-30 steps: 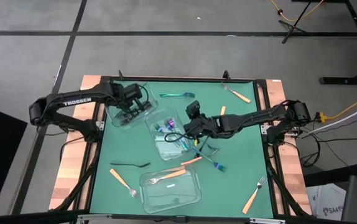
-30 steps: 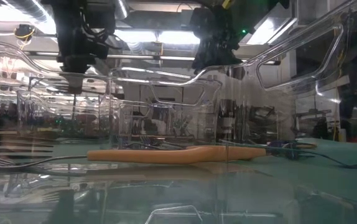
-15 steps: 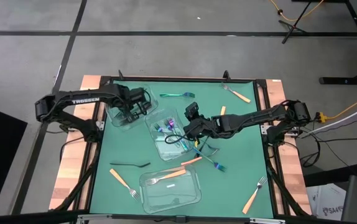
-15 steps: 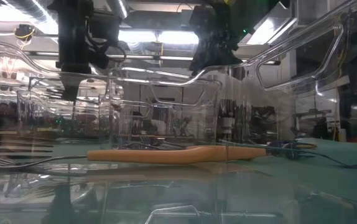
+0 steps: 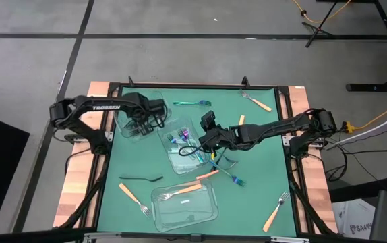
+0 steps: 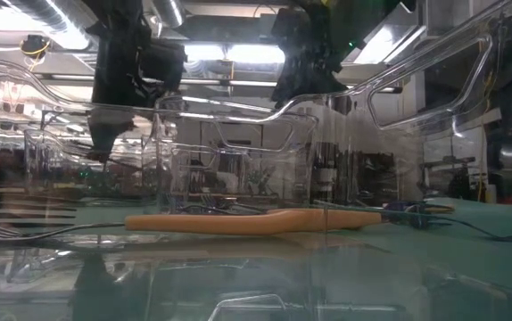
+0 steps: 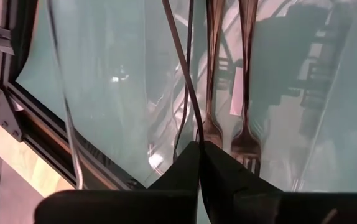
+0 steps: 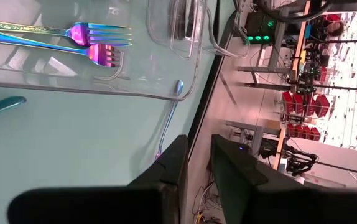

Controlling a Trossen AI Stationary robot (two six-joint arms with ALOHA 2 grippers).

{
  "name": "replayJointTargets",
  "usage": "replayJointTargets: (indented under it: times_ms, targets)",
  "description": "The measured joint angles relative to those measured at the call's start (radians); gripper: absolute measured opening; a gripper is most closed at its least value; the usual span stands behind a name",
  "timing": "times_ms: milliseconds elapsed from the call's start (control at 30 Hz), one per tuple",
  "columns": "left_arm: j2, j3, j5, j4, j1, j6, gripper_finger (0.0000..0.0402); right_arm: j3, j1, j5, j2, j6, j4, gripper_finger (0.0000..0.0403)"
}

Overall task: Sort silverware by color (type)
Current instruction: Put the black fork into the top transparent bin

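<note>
My left gripper (image 5: pixel 146 121) reaches down into the clear container (image 5: pixel 127 132) at the far left and is shut on a slim black utensil (image 7: pixel 180 68). Two black forks (image 7: pixel 213 124) lie on that container's floor. My right gripper (image 5: pixel 203 140) hangs over the middle clear container (image 5: pixel 173 160), where iridescent forks (image 8: pixel 97 34) lie. A thin iridescent utensil (image 8: pixel 169 118) lies below, beyond one of its fingers. A narrow gap shows between the right fingertips (image 8: pixel 200 149). My left gripper pinches the black utensil's thin shaft (image 7: pixel 196 138) between its two fingertips, slanting down from above. The shaft runs on ahead of the fingers, over the container's floor. My right gripper holds nothing.
A third clear container (image 5: pixel 210 209) near the front edge holds an orange-handled fork (image 5: pixel 180 192). Loose on the green mat lie a black fork (image 5: pixel 141 179), orange-handled pieces (image 5: pixel 127 192) (image 5: pixel 273 217) (image 5: pixel 257 101), a teal fork (image 5: pixel 190 103) and an iridescent fork (image 5: pixel 228 174).
My left gripper has sunk into the far-left container, tipping more steeply downward and shifting a little toward the table's middle, still shut on the black utensil.
</note>
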Motion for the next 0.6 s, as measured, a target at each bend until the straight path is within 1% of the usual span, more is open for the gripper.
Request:
replayJointTargets:
  times_ms: [167,367,600]
  targets:
    - [0.044,0.000,0.000,0.004,0.000,0.006,0.0009,0.000,0.000,0.000,0.000,0.000,0.000,0.0066]
    - [0.081,0.000,0.000,0.008,0.000,0.051,0.0010,0.000,0.000,-0.002,0.000,0.000,0.000,0.0066]
    - [0.087,0.000,-0.003,0.010,0.000,0.051,0.0010,0.000,0.000,-0.046,0.000,0.000,0.001,0.0066]
